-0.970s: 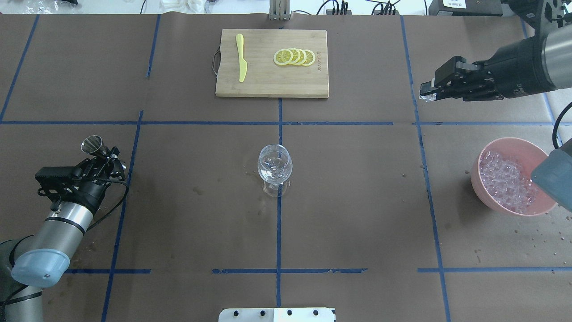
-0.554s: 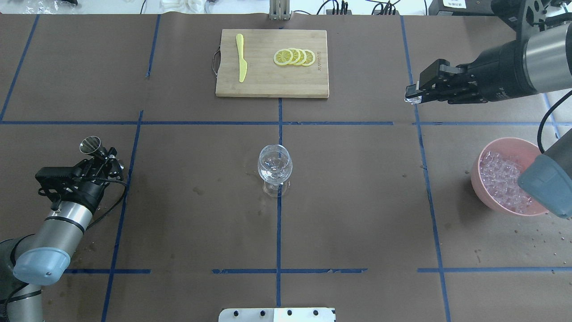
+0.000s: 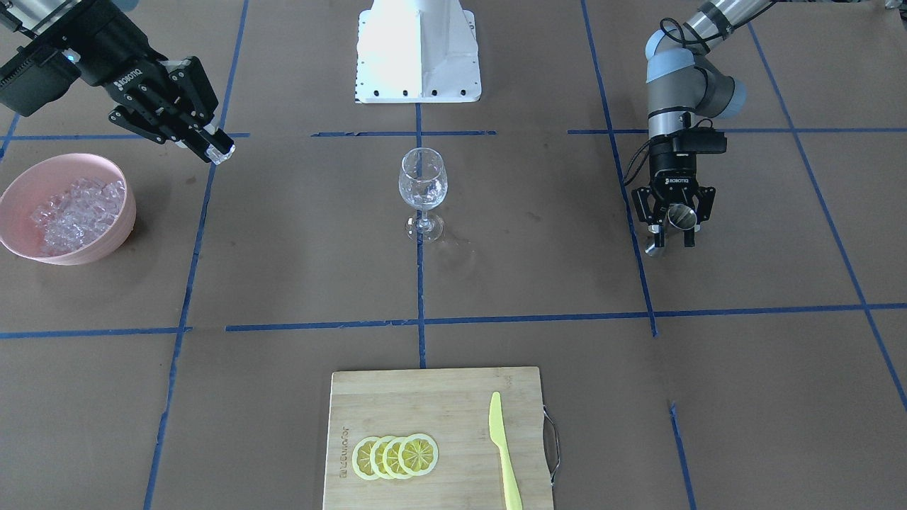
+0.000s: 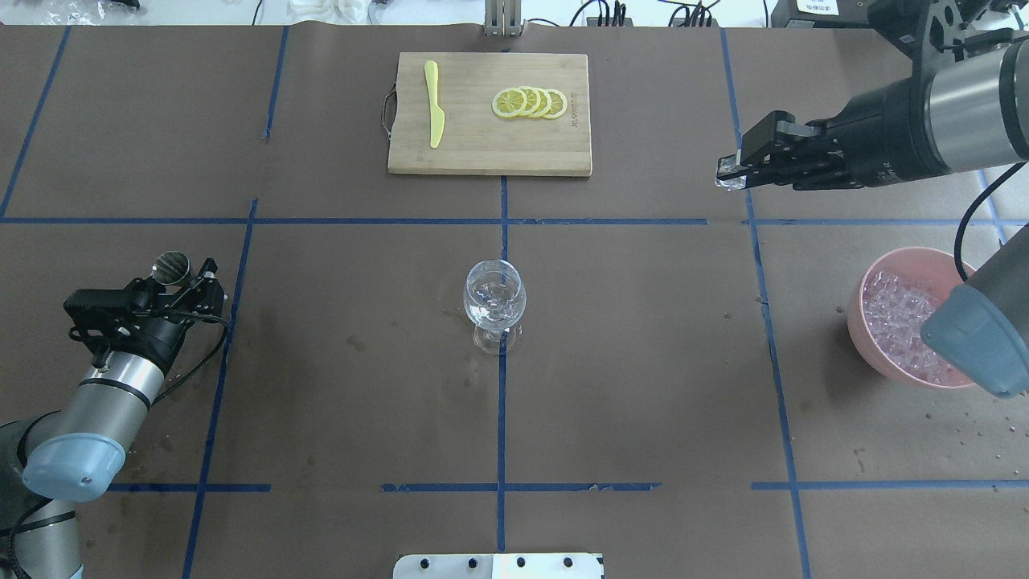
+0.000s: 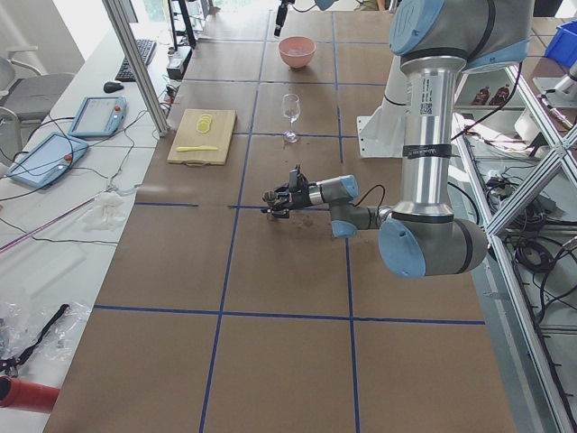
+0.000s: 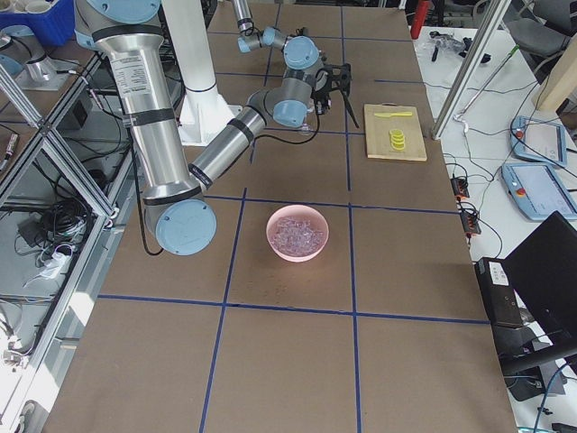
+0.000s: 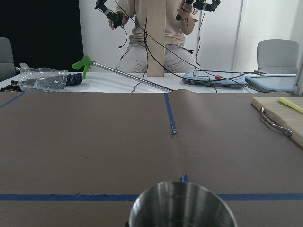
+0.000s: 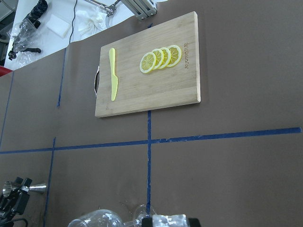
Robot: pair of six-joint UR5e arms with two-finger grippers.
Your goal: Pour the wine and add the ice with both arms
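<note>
The wine glass (image 4: pixel 494 301) stands at the table's middle, with clear contents in its bowl; it also shows in the front view (image 3: pixel 423 184). My right gripper (image 4: pixel 727 173) is shut on one clear ice cube (image 3: pixel 225 157), held above the table to the glass's far right. The cube shows at the bottom of the right wrist view (image 8: pixel 165 221). More ice (image 4: pixel 892 314) is heaped in a pink bowl (image 4: pixel 912 251). My left gripper (image 4: pixel 178 277) is opening around a steel jigger (image 4: pixel 170 265), low over the table at the left. The jigger fills the bottom of the left wrist view (image 7: pixel 182 205).
A bamboo cutting board (image 4: pixel 489 149) lies at the far middle with lemon slices (image 4: pixel 530 102) and a yellow knife (image 4: pixel 434 104). The white pedestal (image 3: pixel 418 49) stands at the robot's side. Blue tape lines cross the brown table cover. My right arm's elbow overhangs the bowl.
My right gripper has moved left, toward the table's middle, and slightly nearer, carrying the ice cube. My left gripper has turned a little with the jigger.
</note>
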